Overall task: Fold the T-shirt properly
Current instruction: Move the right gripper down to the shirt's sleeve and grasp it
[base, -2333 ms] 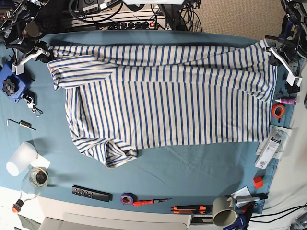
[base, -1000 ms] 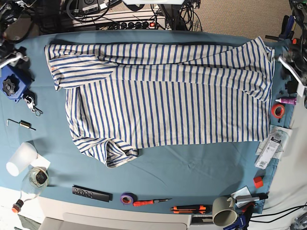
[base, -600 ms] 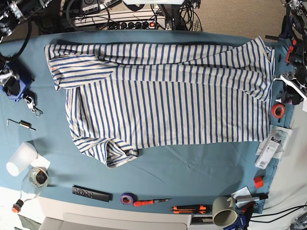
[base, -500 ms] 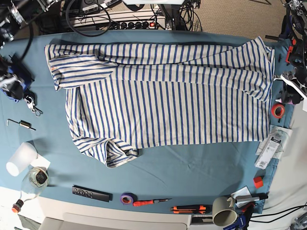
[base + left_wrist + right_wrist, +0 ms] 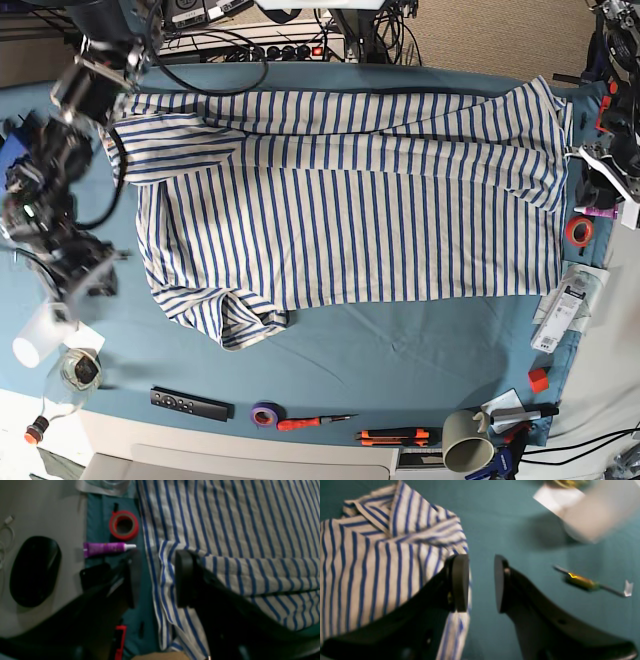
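The white T-shirt with blue stripes (image 5: 350,200) lies spread flat on the teal cloth, its upper part folded down in a band. My left gripper (image 5: 592,185) is at the shirt's right edge. In the left wrist view it (image 5: 156,580) is open, and the shirt's hem (image 5: 237,530) lies between and under its jaws. My right gripper (image 5: 88,282) is at the shirt's left side, near the lower sleeve. In the right wrist view it (image 5: 480,585) is open and empty above bare cloth, with the sleeve (image 5: 382,562) just beside it.
A red tape roll (image 5: 579,231) and a purple tube (image 5: 598,211) lie right of the shirt. A white cup (image 5: 42,332), a glass jar (image 5: 75,372) and a hex key (image 5: 585,583) are near my right gripper. A remote (image 5: 190,403), purple tape (image 5: 265,413) and a mug (image 5: 465,440) line the front edge.
Both grippers have left the shirt's top corners. My right arm swung down the left side to beside the lower sleeve. My left gripper moved down the right edge. The shirt lies still.
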Robot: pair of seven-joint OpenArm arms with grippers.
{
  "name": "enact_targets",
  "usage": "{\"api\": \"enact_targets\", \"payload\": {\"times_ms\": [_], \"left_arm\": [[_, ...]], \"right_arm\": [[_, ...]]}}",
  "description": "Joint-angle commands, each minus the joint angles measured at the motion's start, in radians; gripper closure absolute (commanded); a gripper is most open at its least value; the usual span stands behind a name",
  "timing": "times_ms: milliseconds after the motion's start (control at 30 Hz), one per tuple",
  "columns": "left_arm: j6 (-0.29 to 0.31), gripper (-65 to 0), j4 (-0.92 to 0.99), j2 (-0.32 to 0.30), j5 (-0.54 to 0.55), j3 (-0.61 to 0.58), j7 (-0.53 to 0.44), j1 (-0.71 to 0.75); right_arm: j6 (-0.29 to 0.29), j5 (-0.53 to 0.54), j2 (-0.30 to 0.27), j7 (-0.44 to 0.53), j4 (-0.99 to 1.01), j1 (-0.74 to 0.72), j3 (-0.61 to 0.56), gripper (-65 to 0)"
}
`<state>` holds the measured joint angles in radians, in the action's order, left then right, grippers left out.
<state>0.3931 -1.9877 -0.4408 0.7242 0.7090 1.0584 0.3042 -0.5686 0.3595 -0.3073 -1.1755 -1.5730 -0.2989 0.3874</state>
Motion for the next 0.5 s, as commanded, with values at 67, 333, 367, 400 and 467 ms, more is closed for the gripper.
{"api": "enact_targets", "payload": {"times_ms": [67,333,367,400,467], "left_arm": [[0.000,-23.4,-0.016,-0.019,0.013,0.007,-0.018,-0.005],[0.000,-23.4,-0.015,-0.019,0.013,0.007,-0.019,-0.005],[0.000,-23.4,-0.015,-0.019,0.014,0.007,-0.019,-0.005],[0.000,-23.4,-0.015,-0.019,0.013,0.007,-0.019,-0.004],[0.000,-23.4,-0.015,-0.019,0.014,0.007,-0.019,-0.005]], "right_arm": [[0.041,-0.056,-0.017,0.106,0.100,-0.103,-0.066,-18.2],[0.074,-0.146,-0.017,0.354,0.332,-0.213,-0.221,-18.8],[0.082,-0.164,-0.017,0.368,0.359,-0.222,-0.248,-18.8],[0.095,-0.183,-0.017,0.376,0.387,-0.234,-0.278,-18.7],[0.130,-0.225,-0.017,0.397,0.445,-0.255,-0.344,-18.8]]}}
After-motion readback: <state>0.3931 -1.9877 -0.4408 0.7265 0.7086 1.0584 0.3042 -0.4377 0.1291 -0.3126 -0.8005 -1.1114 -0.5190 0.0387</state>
